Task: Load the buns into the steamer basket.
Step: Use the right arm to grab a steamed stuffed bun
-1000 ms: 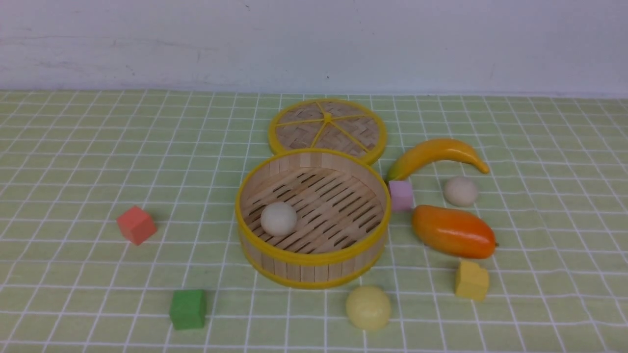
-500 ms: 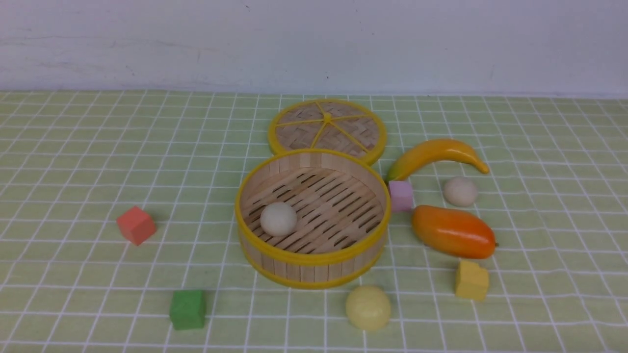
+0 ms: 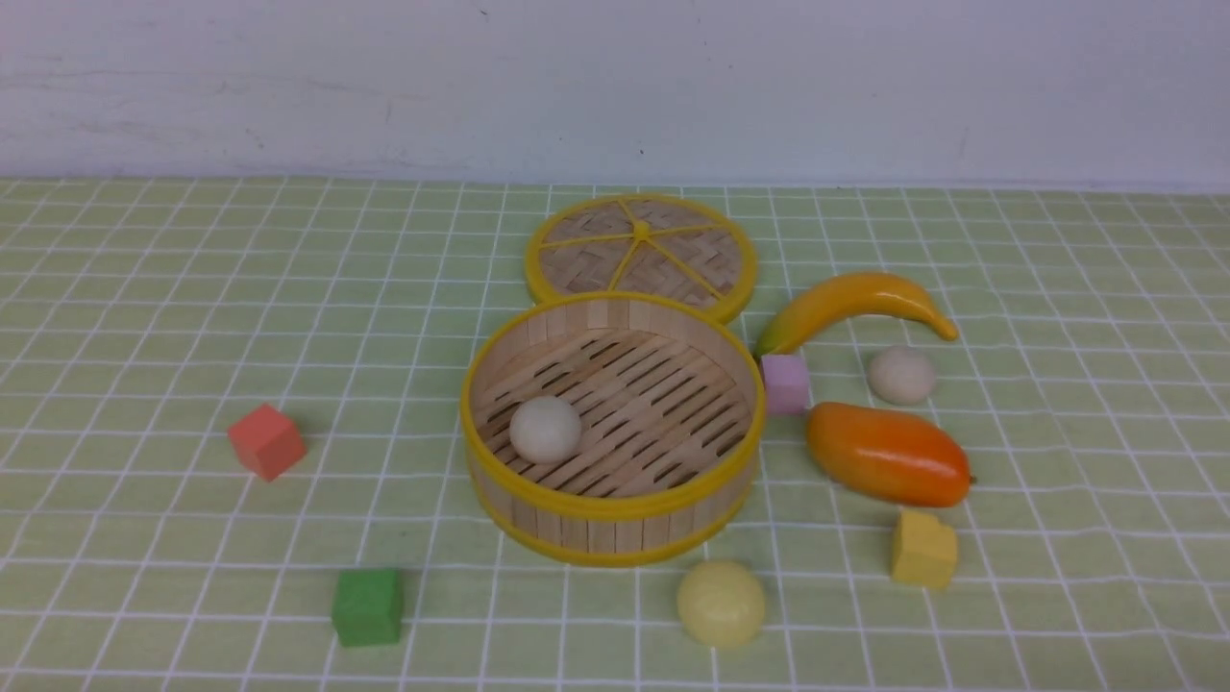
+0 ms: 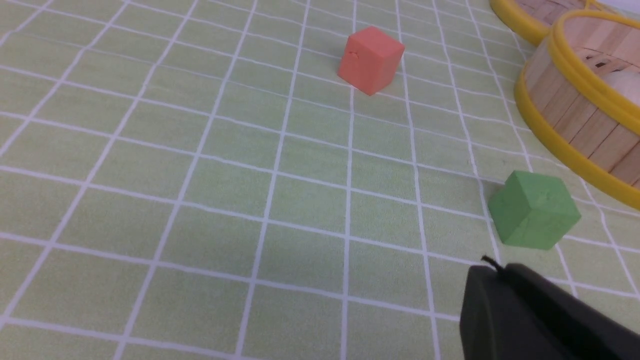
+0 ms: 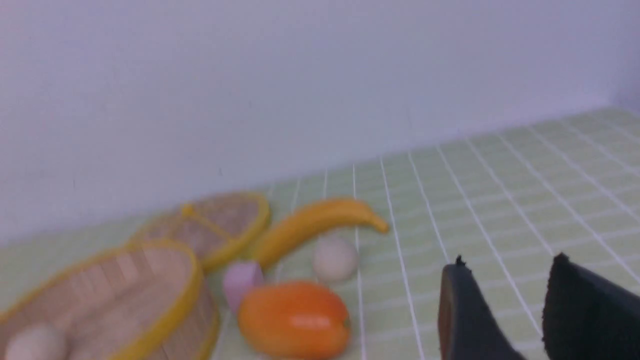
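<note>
The buns point(image 3: 546, 429) were seen from the front: one inside the steamer basket point(image 3: 615, 505), an off-white bun point(image 3: 900, 375) by the banana point(image 3: 850, 303), a pale yellow bun point(image 3: 721, 603) just outside its wall. In the left wrist view, the left gripper point(image 4: 492, 274) was seen closed, empty. In the right wrist view, the right gripper point(image 5: 509, 262) was seen parted, empty; a reach for the off-white bun was judged next.

Front view: raised, looking forward and down over the tabletop point(image 3: 144, 288) to the wall point(image 3: 615, 86). Left wrist view: low, close, shares red cube point(image 4: 371, 60), green cube point(image 4: 533, 210), steamer basket point(image 4: 575, 115) edge. Right wrist view: low, blurred, seemingly facing the wall; shares banana point(image 5: 310, 222), steamer basket.
</note>
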